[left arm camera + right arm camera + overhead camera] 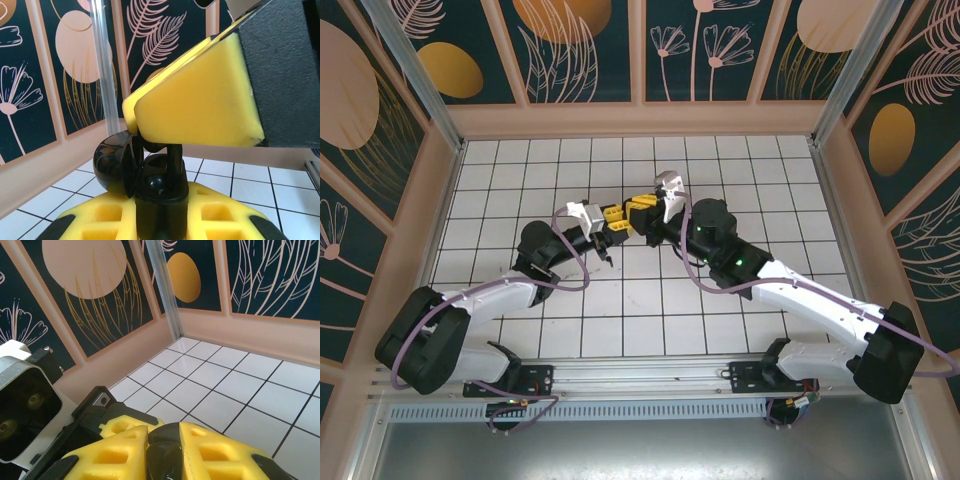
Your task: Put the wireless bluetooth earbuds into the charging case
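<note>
A glossy black rounded charging case (156, 197) is held up off the white tiled worktop (620, 320), near its middle. It is clamped at its lower body between the yellow jaws of the left gripper (160, 207). It stands roughly upright and open, with its domed lid (107, 160) swung out to the left. A short dark upright stem (175, 157) rises from the body; whether it is a black earbud cannot be told. In the right wrist view the case's shiny dark curve (162, 455) shows between two yellow jaws.
</note>
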Tool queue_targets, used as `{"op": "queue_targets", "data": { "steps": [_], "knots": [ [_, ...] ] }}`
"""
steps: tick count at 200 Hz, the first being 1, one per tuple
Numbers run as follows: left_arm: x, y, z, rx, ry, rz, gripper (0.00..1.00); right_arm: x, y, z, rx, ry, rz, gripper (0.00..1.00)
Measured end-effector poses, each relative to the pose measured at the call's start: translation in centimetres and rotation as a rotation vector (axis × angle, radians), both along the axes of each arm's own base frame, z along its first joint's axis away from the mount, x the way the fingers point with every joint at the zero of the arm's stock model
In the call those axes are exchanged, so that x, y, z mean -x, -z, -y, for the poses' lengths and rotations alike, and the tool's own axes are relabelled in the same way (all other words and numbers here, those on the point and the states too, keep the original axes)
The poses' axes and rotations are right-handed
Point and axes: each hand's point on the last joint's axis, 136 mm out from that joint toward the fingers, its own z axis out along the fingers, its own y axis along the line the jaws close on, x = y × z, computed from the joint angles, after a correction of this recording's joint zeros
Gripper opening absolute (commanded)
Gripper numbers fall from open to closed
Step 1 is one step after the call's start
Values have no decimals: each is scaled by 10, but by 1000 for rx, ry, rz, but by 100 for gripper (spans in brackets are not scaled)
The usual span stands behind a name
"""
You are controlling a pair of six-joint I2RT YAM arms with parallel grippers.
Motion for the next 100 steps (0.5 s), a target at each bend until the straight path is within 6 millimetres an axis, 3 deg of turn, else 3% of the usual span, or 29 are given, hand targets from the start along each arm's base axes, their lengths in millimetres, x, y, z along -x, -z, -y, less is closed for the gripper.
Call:
{"op": "queue_targets", "data": {
  "steps": [22,100],
  "knots": [
    [-2,-6,0,8,-9,9,0,1,5,0,12,1,-31,37],
    [-7,-10,-3,20,-42,12,0,-4,-7,2,-8,-6,-119,67]
  ]
}}
